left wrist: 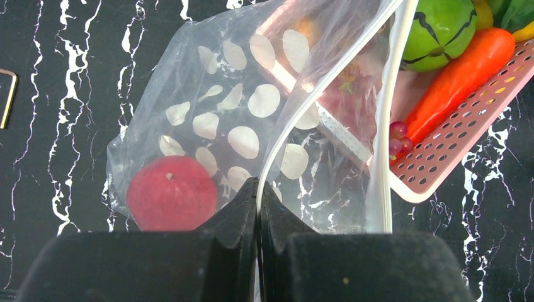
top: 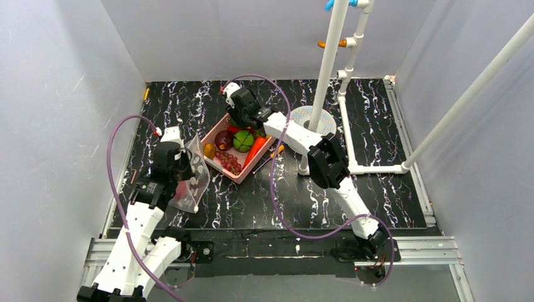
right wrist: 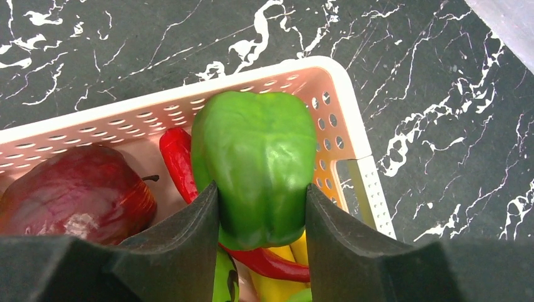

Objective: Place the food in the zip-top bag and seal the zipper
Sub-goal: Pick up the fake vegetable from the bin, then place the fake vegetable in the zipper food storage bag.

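Left fingers (left wrist: 233, 220): pressed together, pinching one lip of the bag's mouth; the closure strip runs up out of the pinch.
Zip-top bag (left wrist: 208, 107): hangs from that pinch, nearer the arm bases than the basket and just beside it. Its mouth gapes toward the basket. Whether its bottom rests on the bench (top: 378, 176) cannot be told.
Zipper (left wrist: 272, 157): unsealed. One strip is in the pinch and the other hangs free to the right.
Inside the bag: one red round fruit (left wrist: 171, 192), low in the bag.
How the bag handles: light, limp, slick film that is likely to sag shut. The stiffer strip is the place to hold it, as now. Sealing will probably need both lips brought together.
Pink basket (left wrist: 463, 129): on the bench beyond the bag, holding a carrot (left wrist: 456, 69), grapes (left wrist: 398, 135), a dark red apple (right wrist: 69, 195) and a red chili (right wrist: 176, 157).
Right fingers (right wrist: 189, 239): part-way closed over the far end of the basket, one on each flank of the green pepper (right wrist: 255, 163), touching both sides.
How the pepper handles: glossy and rigid, probably hollow and light. The rounded flanks could slip out of a pinch, so a hold across the broad body looks safest.
Step, as judged: taking up the pepper for the bag; most of the food is not yet bagged.
Far end: a white pipe frame (top: 330, 63) stands at the back of the bench.
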